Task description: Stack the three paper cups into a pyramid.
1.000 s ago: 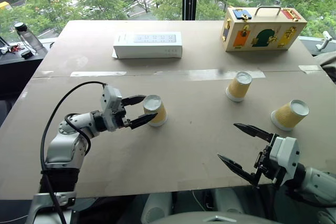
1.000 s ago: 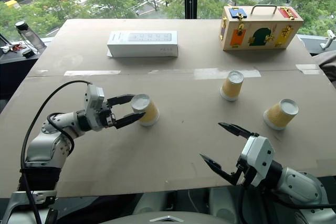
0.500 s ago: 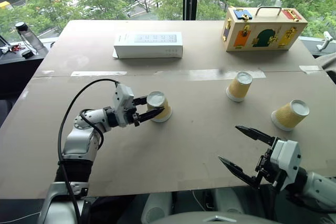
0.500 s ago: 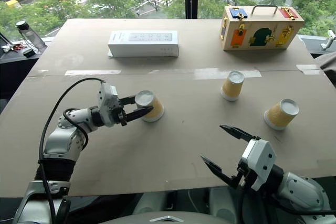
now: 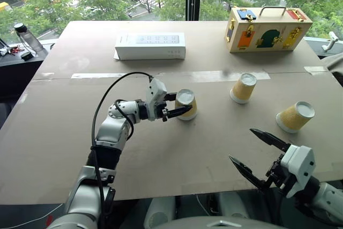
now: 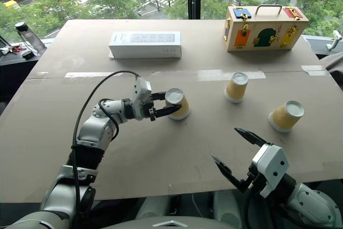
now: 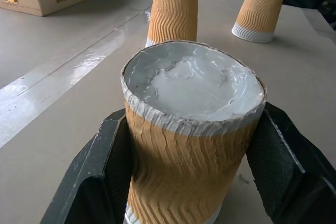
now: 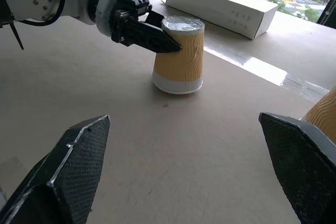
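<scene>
- Left eye view: I am looking down over a wide brown table (image 5: 177,154) with a window and green trees beyond its far edge.
- My left gripper (image 5: 179,105) reaches in from the left, pointing right, and its two black fingers are clenched on the sides of the first paper cup (image 5: 186,104).
- That cup stands upside down near the middle of the table, white base up and wide rim on the surface.
- In the left wrist view the same cup sits snugly between the two dark pads (image 7: 97,182), one on each side of its ribbed yellow-orange sleeve.
- The second paper cup (image 5: 243,88) stands upside down to the right of the held cup and a little farther away, well apart from it, just on the near side of a strip of clear tape (image 5: 214,75) that runs across the table.
- The third paper cup (image 5: 295,117) is farther right and nearer to me, standing upside down, with its base end up.
- My right gripper (image 5: 256,153) hangs over the near right edge of the table with its jaws spread wide and nothing between them.
- A white rectangular box (image 5: 150,45) lies on the far left part of the table.
- A wooden case with coloured doors and a metal handle (image 5: 266,28) stands at the far right.
- A dark-capped bottle (image 5: 28,36) stands off the table at far left.
</scene>
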Controlling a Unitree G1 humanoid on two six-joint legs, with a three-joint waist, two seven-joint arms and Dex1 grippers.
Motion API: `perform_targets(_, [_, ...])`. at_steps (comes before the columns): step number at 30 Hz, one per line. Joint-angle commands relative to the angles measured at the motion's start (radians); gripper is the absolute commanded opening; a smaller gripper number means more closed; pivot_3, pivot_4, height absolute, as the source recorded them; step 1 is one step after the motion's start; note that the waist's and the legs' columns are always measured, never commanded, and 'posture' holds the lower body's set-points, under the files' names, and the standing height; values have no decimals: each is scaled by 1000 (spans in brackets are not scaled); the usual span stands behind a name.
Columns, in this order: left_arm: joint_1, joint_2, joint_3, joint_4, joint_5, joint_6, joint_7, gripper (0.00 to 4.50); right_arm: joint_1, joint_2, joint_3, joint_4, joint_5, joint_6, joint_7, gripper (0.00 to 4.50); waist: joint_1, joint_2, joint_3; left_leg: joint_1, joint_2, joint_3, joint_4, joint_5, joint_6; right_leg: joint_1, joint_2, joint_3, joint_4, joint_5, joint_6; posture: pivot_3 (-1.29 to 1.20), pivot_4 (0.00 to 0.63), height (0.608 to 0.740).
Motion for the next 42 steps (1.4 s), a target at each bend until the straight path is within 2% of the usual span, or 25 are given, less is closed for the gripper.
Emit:
perform_targets(1, [1, -8, 4, -26, -7, -4, 3, 3468, 12, 6, -31, -28, 0, -29, -4, 4500, 0, 0, 0, 0, 0, 0, 0, 0, 0, 0, 0, 0, 0, 0, 0, 0, 150, 740])
perform_targets(2, [2, -9, 6, -30, -10, -2, 2, 3679, 14, 6, -33, -25, 1, -29, -4, 4500, 0, 0, 0, 0, 0, 0, 0, 0, 0, 0, 0, 0, 0, 0, 0, 0, 150, 740])
perform_targets(4, [9, -8, 19, -51, -28, 20, 2, 4472, 18, 7, -34, -23, 2, -28, -7, 4500, 0, 0, 0, 0, 0, 0, 0, 0, 0, 0, 0, 0, 0, 0, 0, 0, 150, 740])
perform_targets(8, [50, 26, 65, -138, -91, 80, -4, 4472, 3, 30, -50, -6, 8, -26, -30, 4500, -1, 0, 0, 0, 0, 0, 0, 0, 0, 0, 0, 0, 0, 0, 0, 0, 150, 740])
perform_targets(14, [178, 136, 214, -319, -264, 241, -7, 4472, -130, 103, -179, 61, 8, 72, -199, 4500, 0, 1, 0, 0, 2, 0, 0, 0, 0, -1, -5, 3, 1, -1, -3, 0, 150, 740])
perform_targets(17, [245, 166, 261, -394, -305, 253, -7, 4472, -213, 91, -243, 112, 2, 137, -257, 4500, 0, 1, 1, 0, 1, 0, 0, 0, 0, -1, -5, 4, 1, -1, -3, 0, 150, 740])
perform_targets(19, [311, 197, 285, -491, -392, 311, -41, 4472, -261, 79, -303, 152, 13, 182, -286, 4500, 4, 1, 0, 0, 1, 0, 0, 0, 0, 0, -5, 4, 1, -1, -3, 0, 150, 740])
perform_targets(23, [390, 237, 273, -639, -512, 393, -76, 4472, -326, 57, -373, 247, -1, 236, -319, 4500, 3, 2, 1, 0, 0, 1, 0, 0, 0, -1, -6, 6, 0, -1, -3, 0, 150, 740])
perform_targets(25, [396, 235, 255, -676, -527, 404, -68, 4472, -354, 45, -383, 303, -33, 257, -344, 4500, 3, 3, 1, 0, 0, 1, -1, 0, 0, -1, -5, 6, 0, -1, -3, 0, 150, 740])
perform_targets(33, [398, 235, 237, -722, -543, 400, -53, 4472, -449, 56, -403, 389, 42, 396, -362, 4500, -4, 4, 1, 2, 0, 3, -1, 0, 0, -1, 1, 9, 2, -1, -3, 0, 150, 740])
perform_targets(42, [403, 238, 238, -743, -545, 396, -49, 4472, -528, 63, -396, 446, 61, 459, -381, 4500, -1, 4, 1, 2, 0, 3, -1, 0, 0, -1, 1, 9, 2, -1, -3, 0, 150, 740])
